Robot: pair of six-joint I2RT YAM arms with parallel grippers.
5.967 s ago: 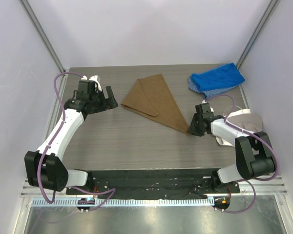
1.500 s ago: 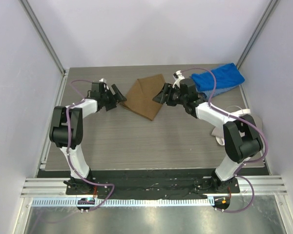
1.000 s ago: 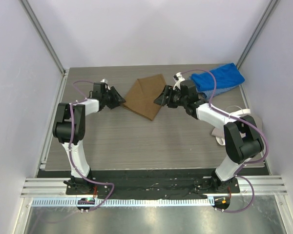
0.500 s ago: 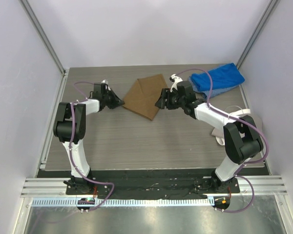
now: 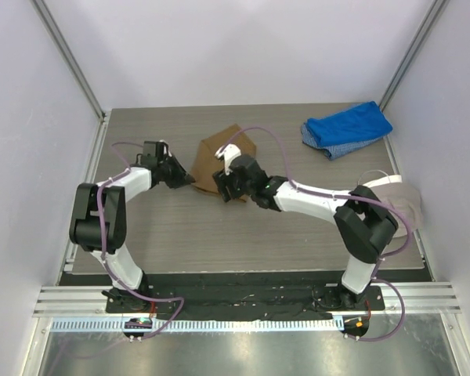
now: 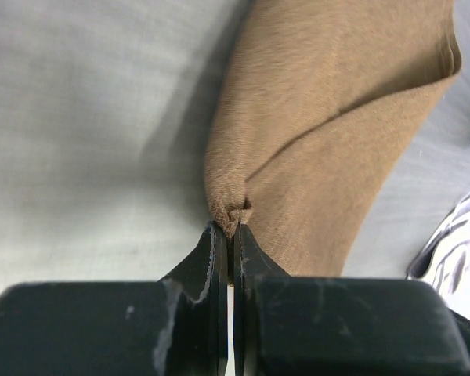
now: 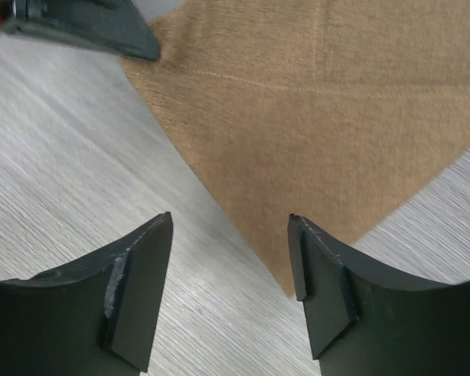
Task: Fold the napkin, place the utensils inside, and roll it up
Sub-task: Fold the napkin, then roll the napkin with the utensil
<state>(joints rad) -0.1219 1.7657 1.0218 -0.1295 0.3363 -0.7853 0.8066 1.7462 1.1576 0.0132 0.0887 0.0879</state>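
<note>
Pinching a bunched corner of the tan napkin (image 6: 337, 117), left gripper (image 6: 229, 235); right gripper (image 7: 229, 223) spread apart over its near pointed corner.

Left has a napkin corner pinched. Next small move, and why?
Probably lower the right pincer onto the near corner of the napkin and close. It hovers open above that corner, while the left pincer is already shut on the left corner.
</note>
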